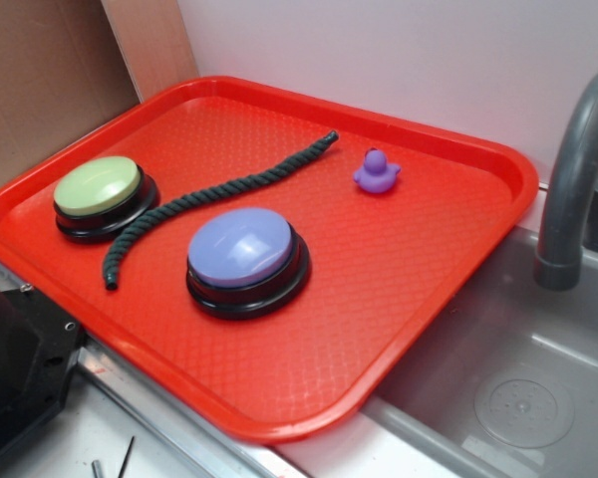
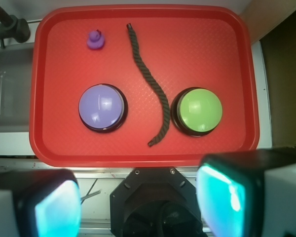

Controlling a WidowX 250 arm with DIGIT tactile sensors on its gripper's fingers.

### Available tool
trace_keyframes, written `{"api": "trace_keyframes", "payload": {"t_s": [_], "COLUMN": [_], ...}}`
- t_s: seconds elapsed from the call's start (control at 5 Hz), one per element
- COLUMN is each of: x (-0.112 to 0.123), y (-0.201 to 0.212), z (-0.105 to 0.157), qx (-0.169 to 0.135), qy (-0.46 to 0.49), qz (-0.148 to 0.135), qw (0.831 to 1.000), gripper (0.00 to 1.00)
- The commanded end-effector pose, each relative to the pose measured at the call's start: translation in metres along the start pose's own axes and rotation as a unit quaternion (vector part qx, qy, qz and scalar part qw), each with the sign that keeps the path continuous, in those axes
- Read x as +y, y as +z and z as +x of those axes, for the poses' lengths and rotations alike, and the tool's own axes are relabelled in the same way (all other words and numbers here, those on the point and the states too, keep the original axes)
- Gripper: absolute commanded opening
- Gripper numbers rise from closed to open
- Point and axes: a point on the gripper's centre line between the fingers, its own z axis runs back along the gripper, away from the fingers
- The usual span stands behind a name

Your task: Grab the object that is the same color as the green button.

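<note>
A dark green rope (image 2: 151, 81) is lying wavy on a red tray (image 2: 227, 49), running between the green button (image 2: 198, 110) and a purple button (image 2: 102, 107) (no writing is readable anywhere). Only the wrist view is showing the gripper (image 2: 138, 200), fingers spread wide at bottom, holding nothing. A purple duck (image 1: 376, 171) is sitting upper centre.

Grey sink (image 1: 518, 388) — pale wall (image 1: 399, 50)
</note>
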Motion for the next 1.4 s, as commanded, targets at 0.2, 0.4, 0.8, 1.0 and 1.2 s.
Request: {"api": "trace_keyframes", "payload": {"t_s": [0.2,0.4,0.8,1.0,1.2], "x": [0.003,0.006,0.023,0.03,0.029], "y": [-0.022,-0.039,-0.101,-0.139,-0.17], "z": [0.018,0.032,0.078,0.095,0.105], "qx": [-0.017,-0.031,-0.039,-0.026,-0.021], "qy": [-0.031,-0.059,-0.075,-0.081,-0.078], "qz": [0.007,0.004,0.02,0.035,0.064], "qw": [0.999,0.998,0.996,0.996,0.995], "gripper": [1.0,1.0,1.0,1.0,1.0]}}
